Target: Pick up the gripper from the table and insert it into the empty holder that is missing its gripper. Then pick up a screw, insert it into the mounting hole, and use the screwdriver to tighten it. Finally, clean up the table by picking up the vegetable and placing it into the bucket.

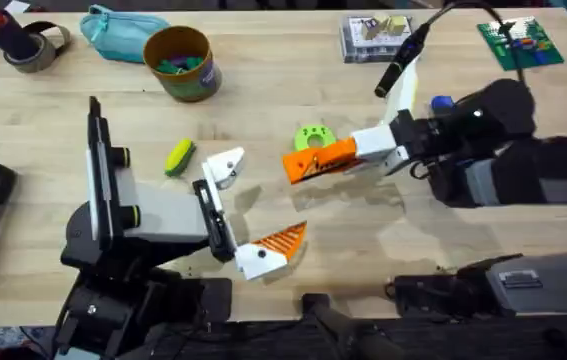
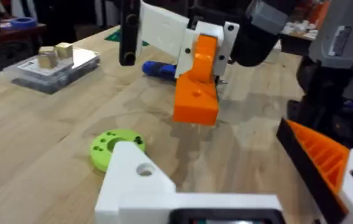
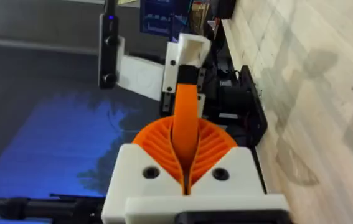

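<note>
My right gripper [image 1: 345, 154] is shut on the gripper [image 1: 305, 167], a plain orange wedge held above the table's middle, pointing toward the left arm. The right wrist view shows its orange fingers [image 3: 157, 140] clamped around the wedge [image 3: 185, 102]. The left gripper [image 1: 246, 212] stands open. Its far white bracket is the empty holder [image 1: 226, 168]; its near bracket carries a striped orange wedge [image 1: 283, 240]. The wedge [image 2: 196, 93] hangs a short way beyond the holder [image 2: 132, 177]. The blue screwdriver [image 1: 441, 102] lies behind the right arm. The yellow vegetable [image 1: 179, 157] lies left of the holder. The bucket [image 1: 181, 62] stands at the back left.
A green disc [image 1: 313, 137] lies on the table just behind the held wedge. A teal pouch [image 1: 118, 30] and a tape roll [image 1: 28, 45] sit at the back left. At the back right lie a clear plastic box [image 1: 373, 35] and a green circuit board [image 1: 518, 42].
</note>
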